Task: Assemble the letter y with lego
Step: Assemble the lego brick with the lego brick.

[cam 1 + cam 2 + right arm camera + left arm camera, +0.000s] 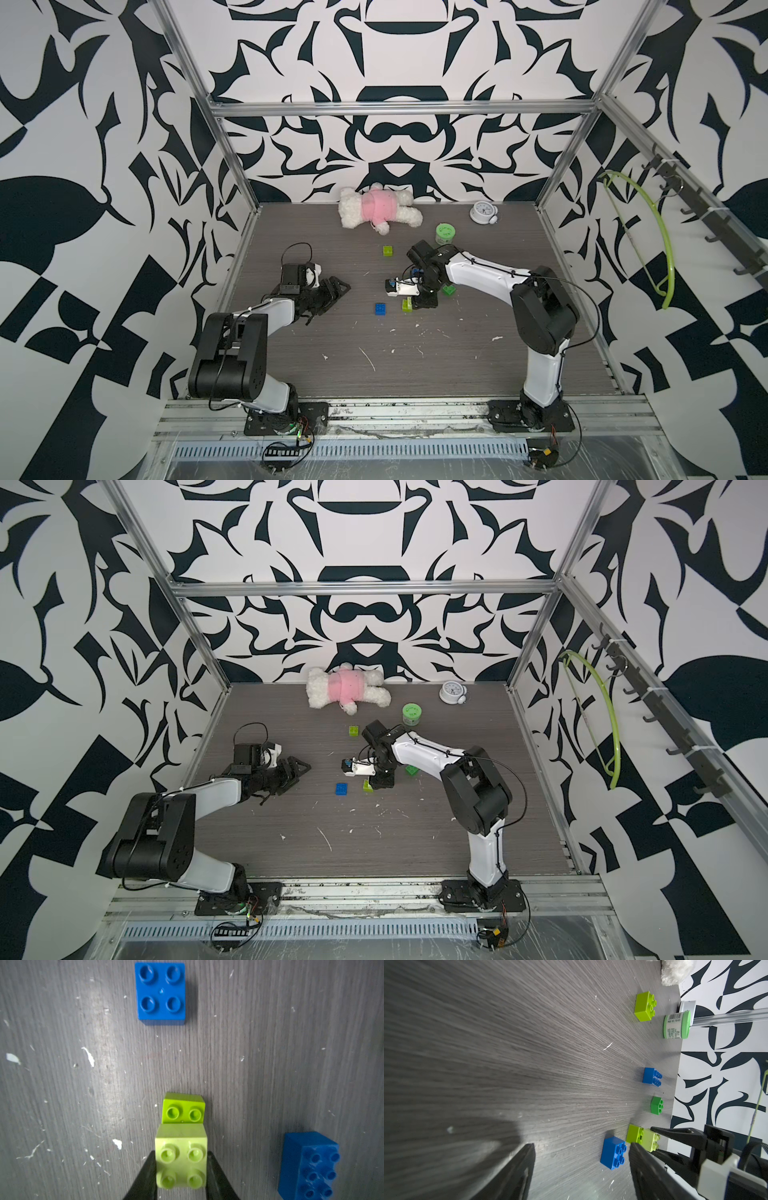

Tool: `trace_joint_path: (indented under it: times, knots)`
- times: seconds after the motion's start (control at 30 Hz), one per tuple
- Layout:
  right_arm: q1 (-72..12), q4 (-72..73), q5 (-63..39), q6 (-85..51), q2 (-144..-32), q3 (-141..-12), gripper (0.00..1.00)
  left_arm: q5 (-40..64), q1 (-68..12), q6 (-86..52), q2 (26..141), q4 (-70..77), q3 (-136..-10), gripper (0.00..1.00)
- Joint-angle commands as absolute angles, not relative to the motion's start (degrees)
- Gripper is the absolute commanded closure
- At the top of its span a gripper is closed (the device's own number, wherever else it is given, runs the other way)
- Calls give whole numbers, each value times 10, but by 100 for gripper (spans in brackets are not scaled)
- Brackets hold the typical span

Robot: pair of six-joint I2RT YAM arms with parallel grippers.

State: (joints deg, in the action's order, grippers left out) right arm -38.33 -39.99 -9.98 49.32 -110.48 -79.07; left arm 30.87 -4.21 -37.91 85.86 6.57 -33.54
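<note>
The grey desk [415, 353] carries scattered lego. The left pincer [338, 291] rests open, well clear of the work. The right pincer [180, 1167] grips the pale yellow brick [180, 1136], set half over a lime green brick [182, 1109], probably to start an offset arm of the letter y. The small blue brick [161, 991] lies near.

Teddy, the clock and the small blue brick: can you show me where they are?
teddy [376, 205]: in a top view, on its pink jumper.
clock [481, 211]: in a top view, on its white face.
small blue brick [160, 991]: right wrist view, on its studded top.
</note>
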Motion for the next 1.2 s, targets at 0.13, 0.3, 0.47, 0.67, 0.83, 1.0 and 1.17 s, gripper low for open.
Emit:
trace_joint_path:
  times: [0.13,0.3,0.47,0.67,0.83,1.0,1.17]
  knots:
    - [-390,-459,-47,463,-1153,-794,100,308,-44,-371,866,58,-332,24]
    - [-401,-484,-19,427,-1157,-831,100,306,-44,-369,868,55,-333,24]
    - [-410,-512,-11,418,-1145,-868,100,306,-44,-369,867,54,-334,24]
    - [-413,-550,22,419,-1146,-898,100,306,-44,-368,868,54,-334,24]
    - [-419,-575,50,425,-1172,-918,100,306,-44,-367,865,54,-334,24]
    - [-425,-594,68,424,-1206,-936,100,306,-44,-366,865,53,-335,24]
    - [-429,-602,77,421,-1224,-947,100,305,-44,-366,865,52,-335,24]
